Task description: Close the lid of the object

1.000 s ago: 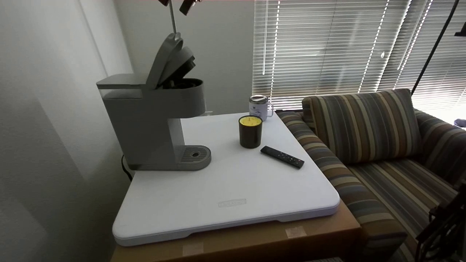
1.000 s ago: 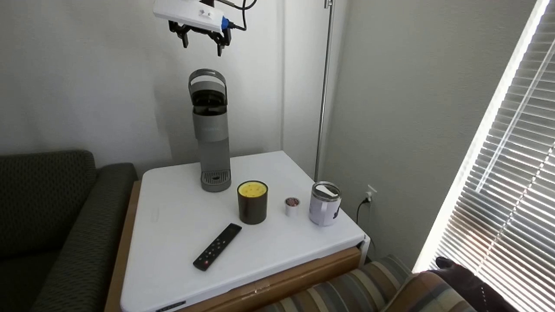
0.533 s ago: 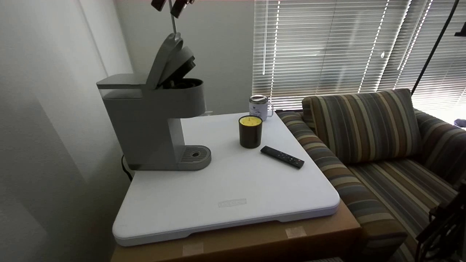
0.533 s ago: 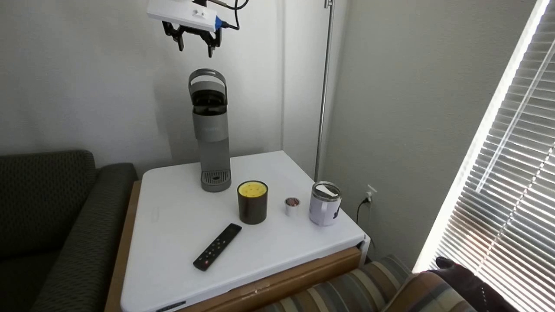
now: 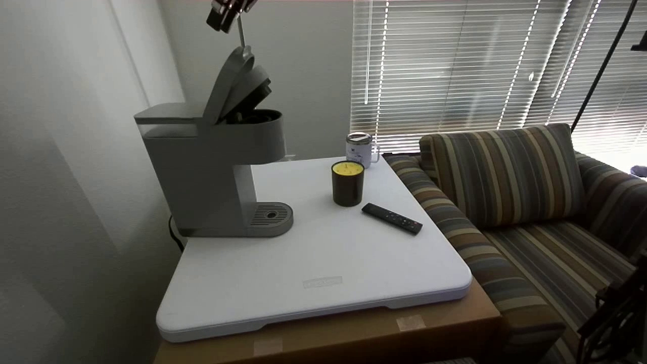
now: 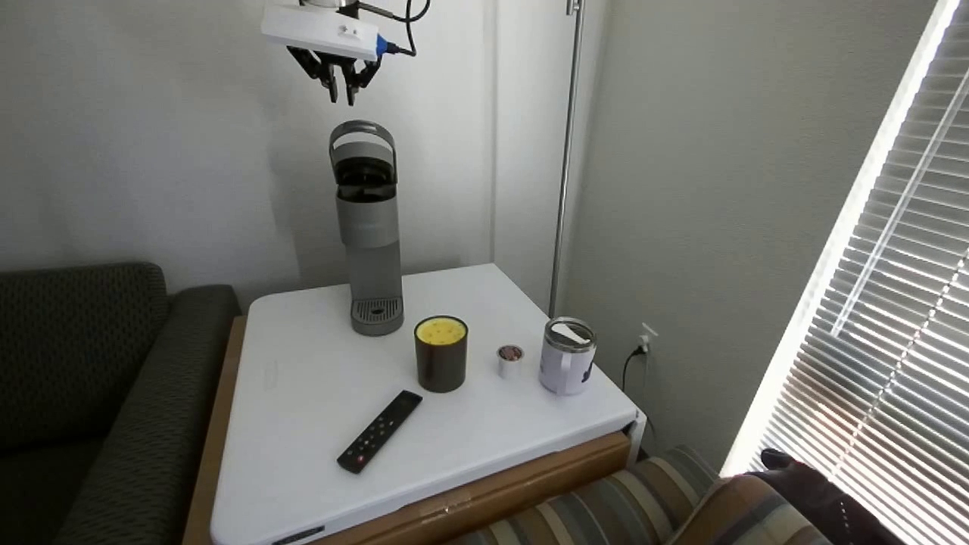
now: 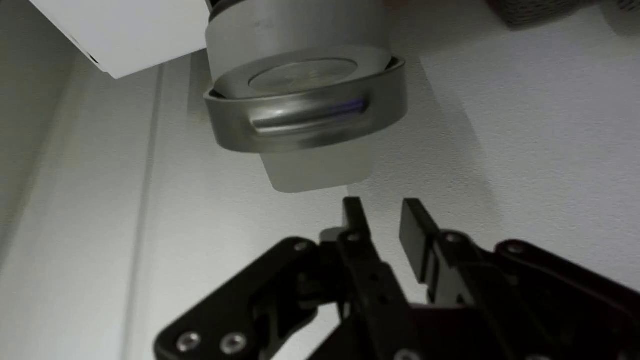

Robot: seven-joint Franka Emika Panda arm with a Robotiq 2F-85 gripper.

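A tall grey coffee machine, the object [image 5: 202, 187], stands on the white table beside the wall. Its lid [image 5: 226, 83] is raised and tilted back, dark underside facing forward; in an exterior view the lid [image 6: 363, 149] shows a looped handle at its top. Just above the raised lid, apart from it, hangs my gripper [image 6: 341, 101]. In the wrist view the outer face of the lid [image 7: 302, 77] and its curved handle [image 7: 305, 120] lie beyond my gripper [image 7: 378, 199]. A narrow gap separates the fingers, with only wall seen through it.
On the white table [image 5: 313, 258] are a dark jar with yellow top [image 5: 348, 187], a black remote [image 5: 391, 218], a mug [image 6: 568, 359] and a small cup [image 6: 510, 362]. A metal pole [image 6: 566, 174] rises behind. A striped sofa [image 5: 505, 177] adjoins the table.
My gripper has come lower and shifted slightly left in both exterior views. Its fingers have drawn from wide apart to a narrow gap. Lid and machine have stayed put.
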